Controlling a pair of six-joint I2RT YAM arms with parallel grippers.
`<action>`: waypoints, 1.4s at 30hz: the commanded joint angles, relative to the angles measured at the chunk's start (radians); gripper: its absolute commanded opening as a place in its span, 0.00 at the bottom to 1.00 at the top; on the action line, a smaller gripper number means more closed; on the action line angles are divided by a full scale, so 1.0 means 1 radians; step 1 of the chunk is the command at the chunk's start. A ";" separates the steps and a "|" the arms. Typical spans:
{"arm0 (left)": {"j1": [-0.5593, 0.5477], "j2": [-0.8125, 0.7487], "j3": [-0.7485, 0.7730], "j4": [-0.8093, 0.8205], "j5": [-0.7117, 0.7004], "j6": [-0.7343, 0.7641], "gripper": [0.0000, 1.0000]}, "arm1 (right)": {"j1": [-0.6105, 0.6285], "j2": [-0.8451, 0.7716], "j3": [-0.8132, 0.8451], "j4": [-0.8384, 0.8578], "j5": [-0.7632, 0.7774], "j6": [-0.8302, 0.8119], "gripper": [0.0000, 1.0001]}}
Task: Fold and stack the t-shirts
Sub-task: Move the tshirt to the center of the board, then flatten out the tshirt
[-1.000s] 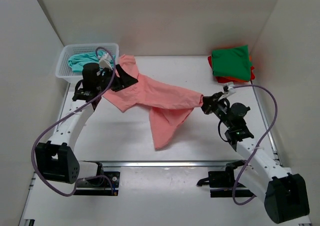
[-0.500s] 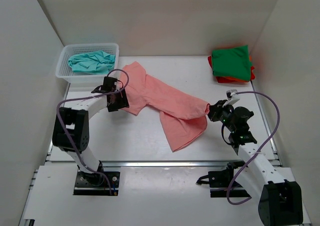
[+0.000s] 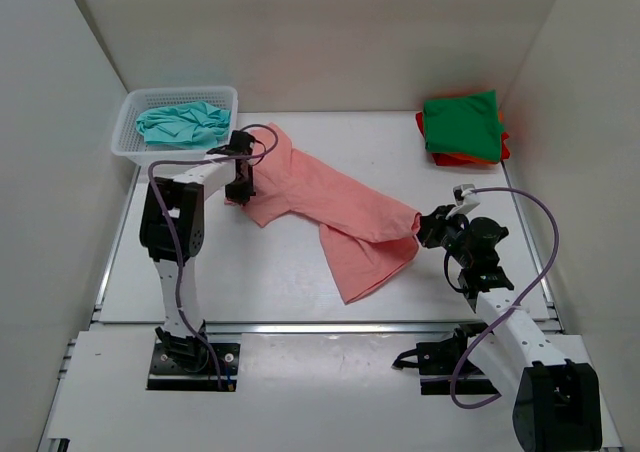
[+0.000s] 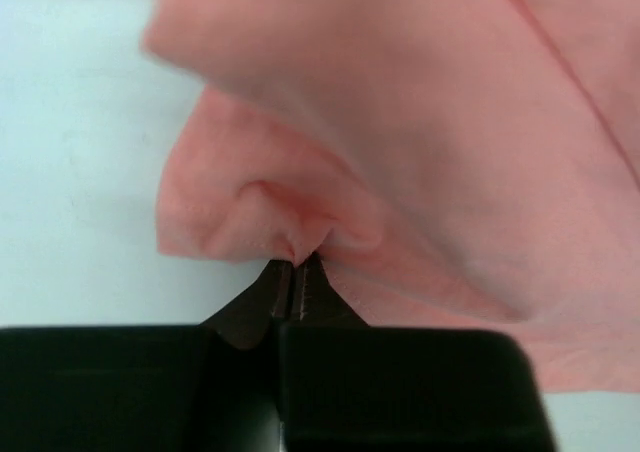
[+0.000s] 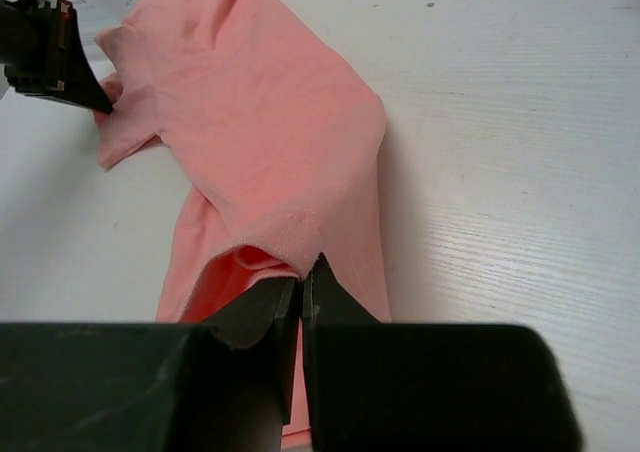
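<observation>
A salmon pink t-shirt (image 3: 330, 207) lies crumpled across the table from back left to front right. My left gripper (image 3: 240, 184) is shut on a pinch of its left edge (image 4: 300, 234), low on the table. My right gripper (image 3: 428, 227) is shut on the shirt's right end, and the cloth (image 5: 260, 122) bunches at its fingertips (image 5: 303, 272). The left gripper (image 5: 95, 97) also shows far off in the right wrist view. A teal t-shirt (image 3: 180, 122) sits crumpled in the basket. A folded green t-shirt (image 3: 460, 122) tops a stack at the back right, with orange (image 3: 470, 159) and red (image 3: 505, 144) edges under it.
The white mesh basket (image 3: 125, 144) stands at the back left corner, just behind the left gripper. White walls close in the table (image 3: 250, 262) on the left, back and right. The arms' cables loop above the table beside each arm.
The left gripper came down on the shirt's left edge and shut on it. The shirt still rests on the table. The right gripper kept its hold.
</observation>
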 commanded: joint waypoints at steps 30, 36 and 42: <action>-0.018 -0.945 0.730 -0.327 0.249 -0.064 0.00 | -0.198 -0.389 0.861 -0.608 -0.094 -0.175 0.00; -0.009 -0.829 0.905 -0.258 0.331 -0.113 0.00 | -0.192 -0.329 0.983 -0.611 -0.073 -0.197 0.00; 0.017 -0.801 0.793 -0.105 0.423 -0.157 0.00 | -0.183 -0.340 0.910 -0.582 -0.048 -0.212 0.00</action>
